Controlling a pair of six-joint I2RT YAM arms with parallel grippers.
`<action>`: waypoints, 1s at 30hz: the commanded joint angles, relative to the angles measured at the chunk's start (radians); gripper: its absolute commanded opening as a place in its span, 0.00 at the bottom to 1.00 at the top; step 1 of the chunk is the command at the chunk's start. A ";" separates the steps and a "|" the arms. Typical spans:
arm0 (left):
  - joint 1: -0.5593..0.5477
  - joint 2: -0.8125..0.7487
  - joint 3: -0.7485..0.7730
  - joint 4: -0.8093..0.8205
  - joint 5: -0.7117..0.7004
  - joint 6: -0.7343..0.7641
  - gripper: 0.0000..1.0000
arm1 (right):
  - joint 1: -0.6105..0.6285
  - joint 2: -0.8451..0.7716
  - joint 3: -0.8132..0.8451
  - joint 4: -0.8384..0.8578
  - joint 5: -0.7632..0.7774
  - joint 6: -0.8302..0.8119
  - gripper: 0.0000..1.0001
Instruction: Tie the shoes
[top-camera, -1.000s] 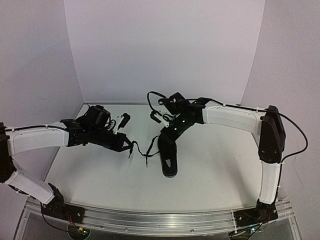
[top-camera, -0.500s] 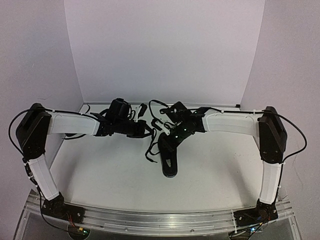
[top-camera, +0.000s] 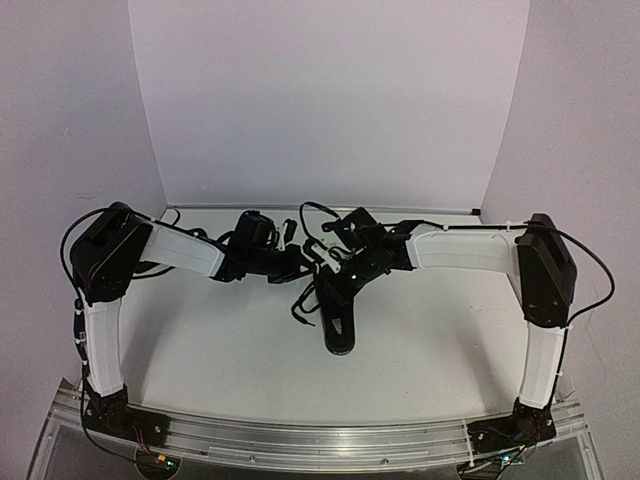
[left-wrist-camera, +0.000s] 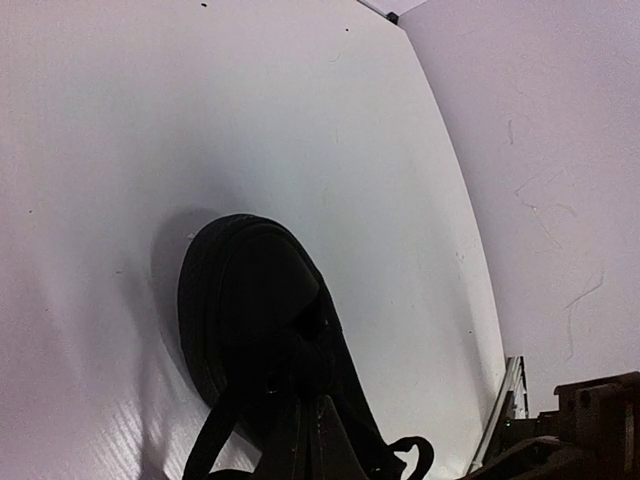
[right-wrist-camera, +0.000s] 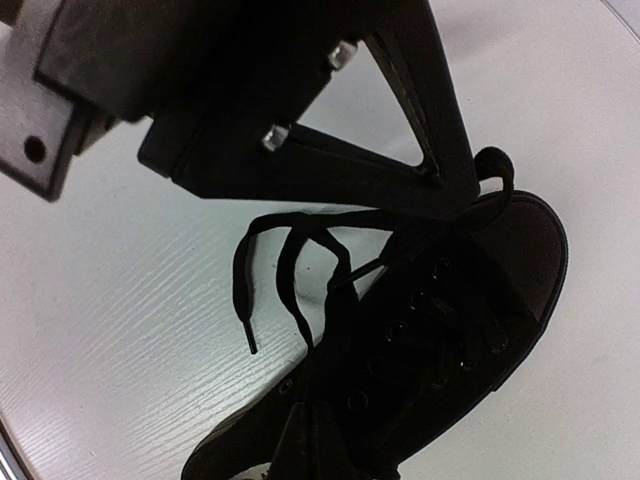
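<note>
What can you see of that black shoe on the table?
The shoe is an all-black low-top that looks like cloth, with a rounded toe cap, rows of eyelets and thin black laces. It rests sole-down on the white table, toe away from the arms' bases. The laces are untied, with loose ends trailing toward the left arm's side. The closed left gripper and right gripper meet over its laced top.
</note>
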 joint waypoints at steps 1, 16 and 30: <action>0.002 0.032 0.064 0.107 0.102 -0.064 0.00 | -0.009 -0.052 0.006 0.028 0.019 -0.001 0.00; 0.004 -0.047 -0.084 0.210 0.079 -0.110 0.00 | -0.028 -0.052 -0.001 0.040 -0.032 -0.012 0.00; 0.020 -0.011 -0.036 0.294 0.023 -0.187 0.00 | -0.028 -0.056 -0.015 0.040 -0.057 -0.026 0.00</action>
